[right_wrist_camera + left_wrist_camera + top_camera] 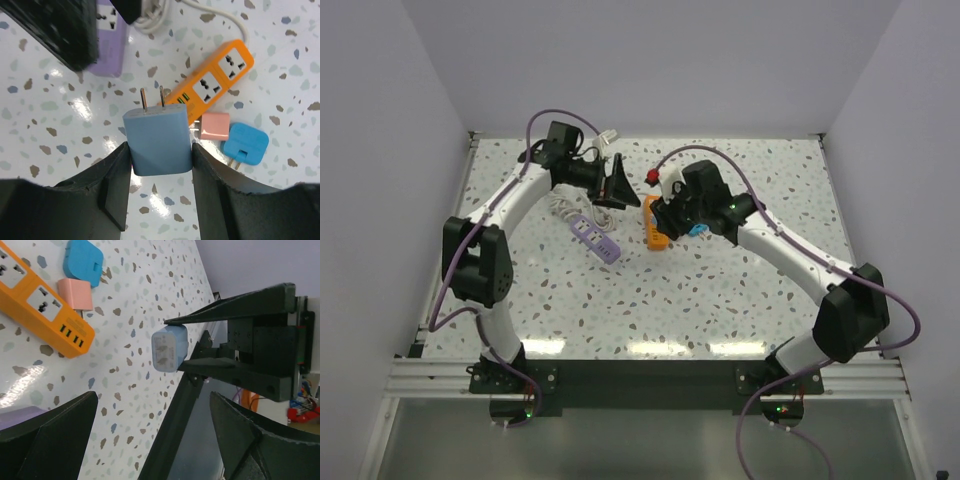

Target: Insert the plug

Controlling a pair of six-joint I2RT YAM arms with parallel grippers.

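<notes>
A long orange plastic power strip (212, 80), with universal sockets and a row of green USB ports at one end, lies on the speckled white table (720, 300). A small pink square adapter (215, 126) sits just beside that USB end, and a bright blue rounded adapter (246, 145) lies next to the pink one. To the left is a lilac plastic power strip (595, 232) near a loose coil of white cable (560, 205). In the right wrist view the left gripper (614, 187) partly covers the lilac strip. The right gripper (160, 150) is clamped on the flat sides of the light blue boxy charger plug (159, 140). Its two metal prongs point past the fingertips toward the orange strip's USB end and sit in no socket. The right arm reaches in from the right with its elbow bent. The left arm arcs out to the far left and bends back inward, its wrist turned so that its camera looks across at the plug. Its fingers are spread wide with nothing between them.
</notes>
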